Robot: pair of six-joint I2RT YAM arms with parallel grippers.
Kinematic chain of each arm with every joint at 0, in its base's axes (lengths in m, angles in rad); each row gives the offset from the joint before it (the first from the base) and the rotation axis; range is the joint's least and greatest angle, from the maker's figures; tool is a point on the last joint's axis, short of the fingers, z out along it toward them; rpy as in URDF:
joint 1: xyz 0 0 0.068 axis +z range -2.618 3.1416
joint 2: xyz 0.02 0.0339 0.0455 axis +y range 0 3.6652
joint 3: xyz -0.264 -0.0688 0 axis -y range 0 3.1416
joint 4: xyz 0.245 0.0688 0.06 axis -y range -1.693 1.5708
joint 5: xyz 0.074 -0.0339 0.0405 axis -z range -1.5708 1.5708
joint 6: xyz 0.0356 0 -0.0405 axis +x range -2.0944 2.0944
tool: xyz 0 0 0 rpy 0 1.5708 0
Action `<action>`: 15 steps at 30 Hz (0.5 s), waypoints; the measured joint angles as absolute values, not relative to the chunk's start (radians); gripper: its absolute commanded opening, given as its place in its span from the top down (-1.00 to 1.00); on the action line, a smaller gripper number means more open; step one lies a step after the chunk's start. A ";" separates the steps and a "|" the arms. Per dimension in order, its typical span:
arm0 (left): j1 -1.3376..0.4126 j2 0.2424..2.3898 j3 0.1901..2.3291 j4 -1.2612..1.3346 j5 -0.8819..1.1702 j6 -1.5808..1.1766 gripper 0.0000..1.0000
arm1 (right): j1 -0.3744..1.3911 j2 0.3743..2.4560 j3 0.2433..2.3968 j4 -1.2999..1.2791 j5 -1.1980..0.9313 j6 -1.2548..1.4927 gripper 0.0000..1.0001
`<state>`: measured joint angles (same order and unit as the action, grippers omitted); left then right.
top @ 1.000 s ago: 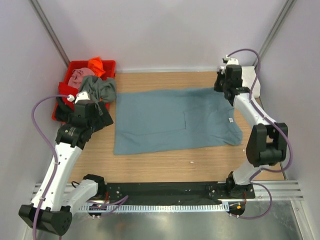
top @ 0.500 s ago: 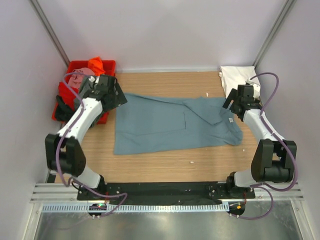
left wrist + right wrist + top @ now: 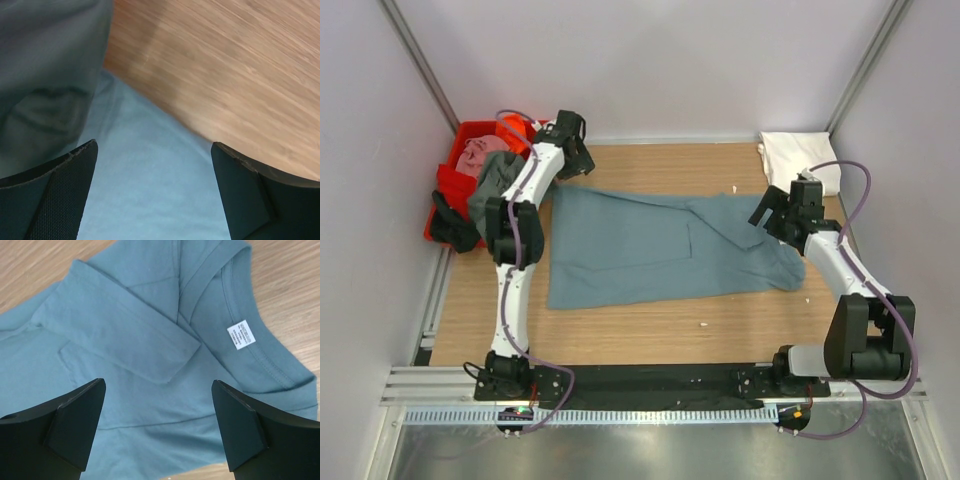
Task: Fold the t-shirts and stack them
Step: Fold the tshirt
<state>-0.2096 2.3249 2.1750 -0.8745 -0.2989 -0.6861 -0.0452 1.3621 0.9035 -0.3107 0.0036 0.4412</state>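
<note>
A dusty teal-blue t-shirt (image 3: 650, 250) lies spread on the wooden table (image 3: 650, 325), collar toward the right. One sleeve (image 3: 135, 335) is folded in over the body, and the white neck label (image 3: 241, 335) shows inside the collar. My right gripper (image 3: 768, 218) hovers open over that collar end, jaws wide (image 3: 157, 425) and nothing between them. My left gripper (image 3: 576, 158) stands open at the shirt's far left corner; in its wrist view blue cloth (image 3: 150, 200) lies under the gap (image 3: 152, 150). A folded white t-shirt (image 3: 800, 158) rests at the back right.
A red tub (image 3: 448, 190) at the back left holds pink (image 3: 480, 150), orange (image 3: 515, 128) and grey-green (image 3: 492, 190) shirts. Grey walls close in on three sides. Bare wood shows along the near edge, in front of the teal shirt.
My right gripper opened and let go of the sleeve, now folded over the shirt, then drew back toward the collar. The left arm swung from beside the tub to the shirt's far left corner.
</note>
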 measured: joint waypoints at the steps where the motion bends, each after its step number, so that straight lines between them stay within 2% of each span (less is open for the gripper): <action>1: -0.210 2.384 2.251 -0.903 -0.304 -0.693 -0.90 | -0.044 1.350 0.892 -0.313 -0.002 0.441 -0.86; 5: -0.209 2.532 2.407 -0.965 -0.318 -0.710 -0.81 | -0.040 1.306 0.853 -0.314 -0.015 0.445 -0.87; 10: -0.209 2.583 2.419 -0.989 -0.330 -0.733 -0.57 | -0.038 1.271 0.825 -0.311 -0.022 0.452 -0.89; 11: -0.209 2.586 2.419 -0.988 -0.330 -0.735 -0.32 | -0.038 1.273 0.825 -0.308 -0.021 0.452 -0.89; 13: -0.210 2.589 2.419 -0.987 -0.331 -0.742 -0.04 | -0.038 1.285 0.825 -0.301 -0.020 0.453 -0.89; 14: -0.210 2.590 2.419 -0.986 -0.331 -0.746 0.18 | -0.038 1.299 0.828 -0.297 -0.019 0.455 -0.89; 15: -0.210 2.591 2.418 -0.985 -0.331 -0.751 0.24 | -0.038 1.321 0.833 -0.293 -0.018 0.459 -0.86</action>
<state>-0.2096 2.5912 2.4180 -0.9848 -0.3305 -0.7513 -0.0383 1.3209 0.8326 -0.2928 -0.0177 0.4587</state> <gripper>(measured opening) 0.483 0.942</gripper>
